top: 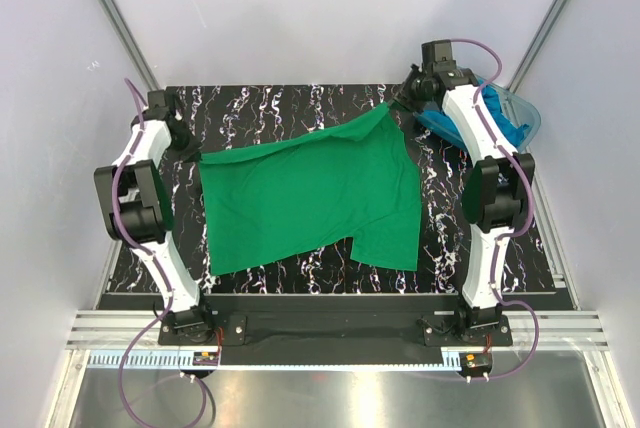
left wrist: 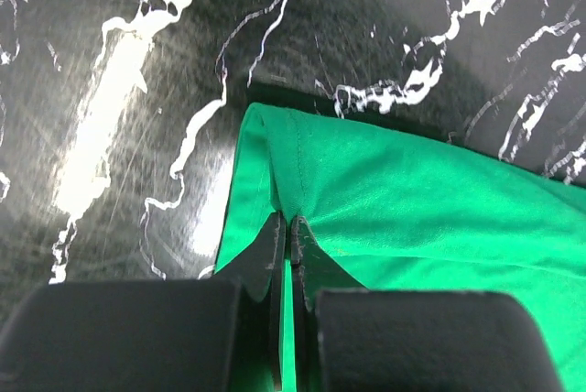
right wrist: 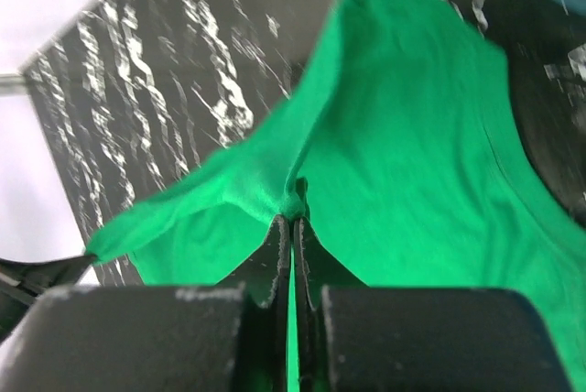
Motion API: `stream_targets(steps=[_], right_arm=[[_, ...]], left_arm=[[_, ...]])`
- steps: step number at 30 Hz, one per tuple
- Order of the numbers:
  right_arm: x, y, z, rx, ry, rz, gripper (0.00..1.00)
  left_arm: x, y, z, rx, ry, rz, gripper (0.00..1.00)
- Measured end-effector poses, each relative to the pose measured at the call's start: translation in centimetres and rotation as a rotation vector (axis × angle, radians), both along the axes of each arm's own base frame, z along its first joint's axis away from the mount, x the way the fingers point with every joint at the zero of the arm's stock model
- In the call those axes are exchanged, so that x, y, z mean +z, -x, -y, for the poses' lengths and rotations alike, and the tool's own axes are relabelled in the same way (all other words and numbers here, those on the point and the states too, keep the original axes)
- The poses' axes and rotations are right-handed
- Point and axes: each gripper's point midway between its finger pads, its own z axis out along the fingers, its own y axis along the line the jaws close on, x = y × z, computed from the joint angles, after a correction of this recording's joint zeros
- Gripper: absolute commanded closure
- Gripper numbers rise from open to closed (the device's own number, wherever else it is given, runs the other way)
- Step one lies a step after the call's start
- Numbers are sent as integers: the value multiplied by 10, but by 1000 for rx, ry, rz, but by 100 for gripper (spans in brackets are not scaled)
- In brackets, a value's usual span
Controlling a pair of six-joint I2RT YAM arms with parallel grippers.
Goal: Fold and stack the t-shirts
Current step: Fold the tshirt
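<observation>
The left gripper [left wrist: 289, 230] and right gripper [right wrist: 291, 220] each clamp a far corner of the spread green t-shirt [top: 310, 198]; the far-right plastic tub [top: 536, 114] holds turquoise t-shirts [top: 503, 120].

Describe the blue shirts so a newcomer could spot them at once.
Start at the black marbled table and go to its far right corner. A clear blue-tinted tub sits there, with the blue shirts bunched inside. Unlike the green shirt spread across the middle, they are turquoise and crumpled.
</observation>
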Motion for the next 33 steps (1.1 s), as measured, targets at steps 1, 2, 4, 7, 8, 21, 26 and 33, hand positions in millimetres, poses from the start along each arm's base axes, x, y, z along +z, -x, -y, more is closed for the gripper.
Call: stream_targets(steps=[1, 2, 4, 7, 8, 21, 26, 33], right_arm=[[-4, 6, 2, 0, 0, -33, 100], [-7, 10, 3, 3, 0, -54, 100], [-13, 19, 4, 7, 0, -101, 100], [-21, 30, 6, 8, 4, -158, 100], [-22, 34, 6, 12, 2, -179, 100], [-38, 56, 9, 22, -5, -323, 100], [-40, 57, 13, 14, -7, -338, 100], [-43, 57, 16, 10, -12, -348, 100]], left_arm=[[3, 1, 0, -1, 3, 1, 100], [6, 2, 1, -1, 5, 5, 100], [14, 3, 1, -1, 8, 21, 100], [23, 6, 2, -5, 17, 30, 100], [24, 8, 3, -7, 20, 28, 100], [9, 30, 13, -26, 66, -37, 100], [2, 36, 14, -30, 72, -58, 100], [-1, 39, 14, -37, 69, -67, 100]])
